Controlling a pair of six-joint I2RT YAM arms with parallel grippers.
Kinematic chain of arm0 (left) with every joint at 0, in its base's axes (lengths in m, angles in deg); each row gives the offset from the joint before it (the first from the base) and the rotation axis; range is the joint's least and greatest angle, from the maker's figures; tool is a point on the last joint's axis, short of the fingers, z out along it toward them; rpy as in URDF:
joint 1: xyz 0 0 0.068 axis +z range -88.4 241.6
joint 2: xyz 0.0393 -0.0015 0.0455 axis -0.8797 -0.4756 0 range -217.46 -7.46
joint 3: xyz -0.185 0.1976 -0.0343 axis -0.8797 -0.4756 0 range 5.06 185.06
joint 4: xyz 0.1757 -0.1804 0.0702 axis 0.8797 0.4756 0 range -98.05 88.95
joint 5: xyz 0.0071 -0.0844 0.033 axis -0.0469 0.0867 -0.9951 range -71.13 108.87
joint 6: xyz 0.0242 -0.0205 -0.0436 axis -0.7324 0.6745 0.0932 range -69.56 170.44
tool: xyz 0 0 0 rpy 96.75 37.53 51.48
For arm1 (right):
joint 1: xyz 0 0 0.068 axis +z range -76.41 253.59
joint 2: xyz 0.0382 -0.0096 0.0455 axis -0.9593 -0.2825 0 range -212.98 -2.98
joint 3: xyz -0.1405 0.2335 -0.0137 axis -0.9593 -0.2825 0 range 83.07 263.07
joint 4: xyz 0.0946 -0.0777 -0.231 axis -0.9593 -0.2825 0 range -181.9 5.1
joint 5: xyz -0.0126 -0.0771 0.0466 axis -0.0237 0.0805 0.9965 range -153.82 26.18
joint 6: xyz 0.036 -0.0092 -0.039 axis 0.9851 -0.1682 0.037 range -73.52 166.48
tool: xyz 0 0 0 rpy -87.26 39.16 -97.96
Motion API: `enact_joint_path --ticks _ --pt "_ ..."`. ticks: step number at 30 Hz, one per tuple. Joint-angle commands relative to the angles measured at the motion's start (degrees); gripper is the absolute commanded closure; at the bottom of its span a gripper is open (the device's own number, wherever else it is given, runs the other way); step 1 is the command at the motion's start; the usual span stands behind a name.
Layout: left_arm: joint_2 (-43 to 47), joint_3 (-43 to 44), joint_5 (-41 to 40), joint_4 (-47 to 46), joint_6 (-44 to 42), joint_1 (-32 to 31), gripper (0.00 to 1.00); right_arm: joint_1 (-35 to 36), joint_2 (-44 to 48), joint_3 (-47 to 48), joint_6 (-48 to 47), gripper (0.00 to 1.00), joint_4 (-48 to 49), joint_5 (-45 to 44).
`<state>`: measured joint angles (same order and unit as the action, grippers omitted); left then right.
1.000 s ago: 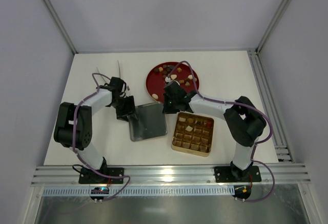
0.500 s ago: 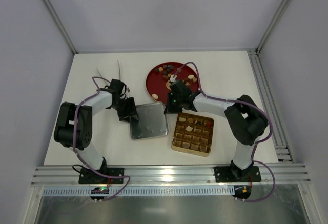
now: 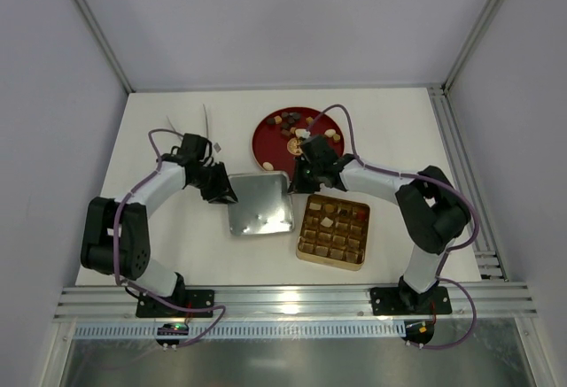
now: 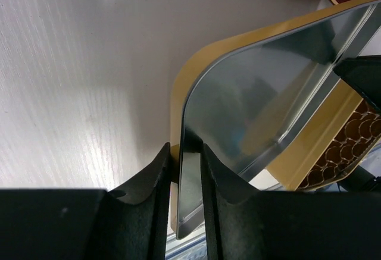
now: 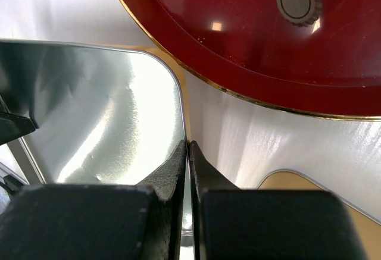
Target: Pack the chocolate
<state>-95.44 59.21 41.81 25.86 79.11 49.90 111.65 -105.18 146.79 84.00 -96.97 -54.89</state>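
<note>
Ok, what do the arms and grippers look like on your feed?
The left arm and right arm have white links, bulky black joints and a looping purple cable each. The left gripper and right gripper are matte black, each with two tapering fingers. I see no markings.

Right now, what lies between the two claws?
The silver tin lid, its opposite rims pinched by the left claw and the right claw; the top view shows it.
</note>
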Motion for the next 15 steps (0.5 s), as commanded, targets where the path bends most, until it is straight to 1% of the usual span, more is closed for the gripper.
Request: enact_joint_path --ticks 1,4,5,7,10,15 --pt "2.1 1.2 5.8 -2.4 2.8 -0.6 0.78 1.2 4.6 0.3 3.0 0.96 5.5 5.2" --pt "3.0 1.7 6.4 -2.4 3.1 -0.6 0.83 1.3 4.8 0.2 3.2 0.96 5.7 5.6" --pt "3.2 1.8 6.7 -2.4 3.2 -0.6 0.88 1.3 4.9 -0.1 3.3 0.96 5.8 5.7" --pt "3.4 2.0 7.1 -2.3 3.2 -0.6 0.91 1.3 5.1 -0.4 3.3 0.96 6.1 5.8" --pt "3.4 2.4 7.7 -2.1 3.0 -0.7 1.0 1.2 5.2 -0.5 3.4 0.96 6.5 6.0" --pt "3.3 3.6 8.5 -1.4 2.7 -0.7 1.0 1.3 4.9 0.1 2.8 0.96 6.3 6.2"
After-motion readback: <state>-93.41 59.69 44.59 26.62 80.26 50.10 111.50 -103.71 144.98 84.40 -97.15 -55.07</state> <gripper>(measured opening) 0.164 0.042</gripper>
